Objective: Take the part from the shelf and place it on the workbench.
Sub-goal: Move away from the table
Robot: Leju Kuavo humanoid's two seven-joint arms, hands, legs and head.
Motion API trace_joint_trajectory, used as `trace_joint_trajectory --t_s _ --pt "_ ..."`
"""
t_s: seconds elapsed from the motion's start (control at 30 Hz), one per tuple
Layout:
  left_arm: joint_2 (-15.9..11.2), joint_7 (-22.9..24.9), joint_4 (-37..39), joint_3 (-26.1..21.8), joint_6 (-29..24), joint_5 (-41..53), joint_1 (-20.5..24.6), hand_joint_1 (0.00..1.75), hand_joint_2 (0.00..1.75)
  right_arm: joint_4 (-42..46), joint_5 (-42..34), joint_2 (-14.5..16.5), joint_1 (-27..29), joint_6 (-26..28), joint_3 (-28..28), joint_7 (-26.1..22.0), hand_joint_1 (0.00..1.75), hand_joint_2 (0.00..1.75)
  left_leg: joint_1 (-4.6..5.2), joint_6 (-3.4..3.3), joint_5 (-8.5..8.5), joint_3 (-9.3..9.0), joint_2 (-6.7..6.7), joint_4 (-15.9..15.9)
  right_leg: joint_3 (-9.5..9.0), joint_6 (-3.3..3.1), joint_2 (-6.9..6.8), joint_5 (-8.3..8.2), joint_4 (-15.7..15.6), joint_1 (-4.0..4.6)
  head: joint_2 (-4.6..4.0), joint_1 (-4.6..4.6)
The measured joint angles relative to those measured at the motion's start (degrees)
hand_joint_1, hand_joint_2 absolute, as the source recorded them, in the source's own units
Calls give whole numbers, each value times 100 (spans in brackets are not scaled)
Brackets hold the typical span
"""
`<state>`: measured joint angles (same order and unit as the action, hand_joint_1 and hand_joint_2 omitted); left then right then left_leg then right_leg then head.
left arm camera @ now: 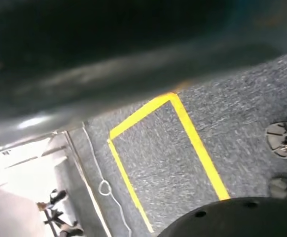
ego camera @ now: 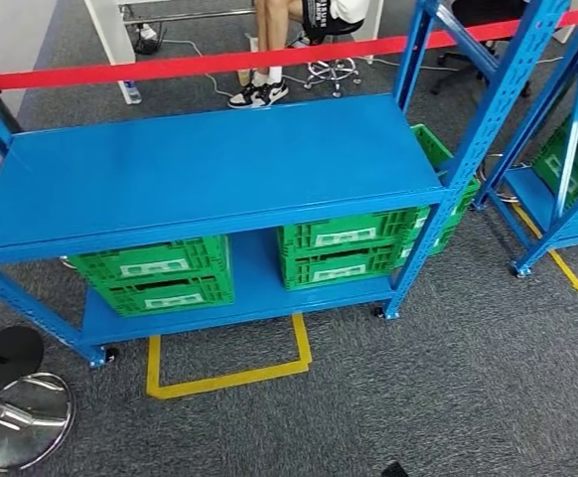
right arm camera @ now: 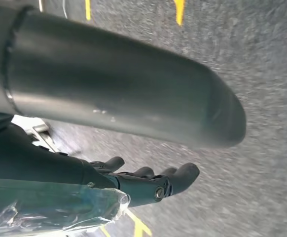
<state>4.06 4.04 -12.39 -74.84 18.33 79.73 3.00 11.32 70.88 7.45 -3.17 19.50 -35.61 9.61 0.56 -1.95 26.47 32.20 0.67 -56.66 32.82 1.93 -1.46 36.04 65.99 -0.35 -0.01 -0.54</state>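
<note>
Beside the right hand point(right arm camera: 149, 185), fingers fairly straight, a clear plastic-wrapped part point(right arm camera: 53, 207) could slip; its grip is unclear. Blue metal shelf point(ego camera: 196, 169) sits at twelve o'clock.

My right hand point(right arm camera: 108, 148) showed a thick, smooth grey thumb above slim dark fingers point(right arm camera: 153, 180), one carrying a small round silver screw.

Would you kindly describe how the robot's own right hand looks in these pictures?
In the right wrist view, the right hand has a thick, smooth grey thumb with a rounded tip, and slimmer dark fingers with rounded ends. A small round metal fastener shows at a finger's side. No markings or cables are visible on it.
</note>
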Motion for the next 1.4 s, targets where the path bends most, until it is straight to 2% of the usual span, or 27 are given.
trace_joint_trajectory --t_s 0.07,0.1,0.13,0.2,0.23,0.3,0.37,0.43,0.47,0.53,0.57,0.6,0.63,0.67,0.7,0.77,0.87,0.93,1.0,1.07,1.1,1.13,1.2,1.23,1.3,1.37,1.4 --pt "9 0 0 0 1 0 11 0 0 0 0 0 18 0 0 0 0 0 0 -13 5 1 -140 -3 365 28 101 220 659 -18 1 11" --pt "15 0 0 0 1 0 8 0 0 0 0 -1 27 0 -1 1 0 0 0 -11 8 -5 -213 -6 442 37 114 171 743 -22 1 11" --pt "19 0 0 0 1 0 2 0 0 0 0 -1 31 0 -1 1 0 0 -4 -4 12 -16 -282 -8 407 44 126 5 595 -28 1 11" --pt "20 0 0 0 1 0 -6 0 0 -1 -2 -6 29 1 -2 -3 0 0 -8 29 32 -44 -401 -14 111 50 224 -445 -132 -53 1 16" --pt "17 0 0 0 1 0 -5 0 0 -1 -3 -8 26 1 -2 -7 0 0 -1 54 45 -45 -450 -34 -42 42 302 -582 -481 -68 1 22" --pt "10 0 0 0 1 0 -9 0 0 -2 -6 -9 15 3 -1 -19 0 0 11 113 47 -18 -519 -60 -186 -4 415 -634 -774 -79 1 31" --pt "3 0 0 0 1 0 -25 0 0 -2 -7 -8 9 4 -2 -24 0 0 0 167 45 7 -557 -73 -206 -76 383 -640 -792 -73 1 31" --pt "-1 0 0 0 1 0 -31 0 0 -2 -8 -9 15 7 -5 -24 0 0 -7 230 167 80 -422 -232 -227 -147 321 -647 -814 -83 1 1" --pt "-2 0 0 0 1 0 -23 0 0 -2 -7 -10 16 8 -7 -26 0 0 -15 265 309 193 -315 -472 -240 -180 278 -647 -827 -90 1 -16" --pt "9 0 0 0 1 0 -2 0 0 -2 -7 -10 24 9 -8 -30 0 0 -40 317 656 572 -159 -1235 -255 -221 185 -628 -830 -78 1 -47" --pt "11 0 0 0 2 0 3 0 0 -2 -7 -10 29 9 -9 -31 0 0 -53 330 757 746 -138 -1568 -263 -227 137 -616 -829 -74 1 -44" --pt "13 0 0 0 2 0 0 0 0 -2 -7 -10 32 9 -9 -32 0 0 -62 335 753 837 -131 -1730 -275 -229 97 -603 -829 -72 1 -47" --pt "13 0 0 0 2 0 -8 0 0 -2 -7 -10 32 9 -10 -32 0 0 -66 329 636 818 -128 -1670 -293 -226 64 -590 -829 -71 1 -46" --pt "12 0 0 0 2 0 -16 0 0 -2 -7 -9 29 9 -10 -32 0 0 -66 310 430 689 -115 -1392 -320 -221 37 -574 -830 -69 1 -47" --pt "10 0 0 0 1 0 -20 0 0 -2 -7 -9 25 9 -10 -33 0 0 -58 277 207 496 -78 -997 -348 -212 13 -556 -831 -67 1 -47" --pt "5 -1 0 0 1 0 -5 0 0 -2 -7 -8 20 9 -10 -34 0 0 -19 207 -15 167 22 -340 -379 -166 -36 -510 -827 -41 1 -44" --pt "0 -1 0 0 1 0 6 0 0 -2 -7 -8 11 9 -10 -34 0 0 8 148 22 70 32 -116 -413 -74 -115 -483 -855 -21 1 -38" --pt "4 0 0 0 1 1 -12 0 0 -2 -7 -8 2 8 -10 -37 0 0 -18 100 0 36 0 -49 -377 -15 -67 -397 -764 -25 1 -32" --pt "6 -1 0 0 1 1 -10 0 0 -2 -26 -8 1 1 -11 -30 0 0 -43 49 -11 9 -18 -3 -100 30 51 -114 -231 -35 1 -13" --pt "4 -2 0 0 1 2 -2 0 0 -2 -72 -8 9 -15 -24 24 0 0 -38 20 3 8 -40 -3 326 58 106 174 539 -39 1 -4" --pt "7 -1 0 0 1 4 -2 0 44 -2 -97 -8 15 -22 -34 71 0 0 -34 18 10 1 -54 -4 473 65 114 189 756 -39 1 -6" --pt "9 -1 0 0 2 7 -3 0 87 -2 -118 -8 20 -25 -46 123 0 44 -32 21 17 -11 -70 -6 518 69 117 89 762 -39 1 -3" --pt "15 0 0 0 2 14 -3 0 175 -2 -151 -8 21 -23 -79 209 0 131 -33 48 40 -51 -102 -9 288 57 119 -366 151 -40 1 -2" --pt "16 0 0 0 2 16 -2 0 175 -2 -167 -8 16 -21 -99 232 0 175 -21 69 57 -67 -113 -16 116 44 124 -548 -240 -37 1 0" --pt "10 0 0 0 1 22 6 0 87 -2 -193 -7 3 -32 -136 245 0 87 9 57 87 -65 -130 -53 -126 4 135 -711 -751 -51 1 -7" --pt "-4 0 0 0 1 33 11 0 0 -2 -223 -7 1 -69 -168 217 0 0 29 -1 84 -50 -137 -73 -180 -19 139 -706 -844 -58 1 -16" --pt "-9 0 0 0 2 40 9 0 0 -2 -232 -7 5 -96 -186 198 0 0 28 -22 72 -53 -136 -64 -181 -21 140 -705 -845 -49 1 -18"
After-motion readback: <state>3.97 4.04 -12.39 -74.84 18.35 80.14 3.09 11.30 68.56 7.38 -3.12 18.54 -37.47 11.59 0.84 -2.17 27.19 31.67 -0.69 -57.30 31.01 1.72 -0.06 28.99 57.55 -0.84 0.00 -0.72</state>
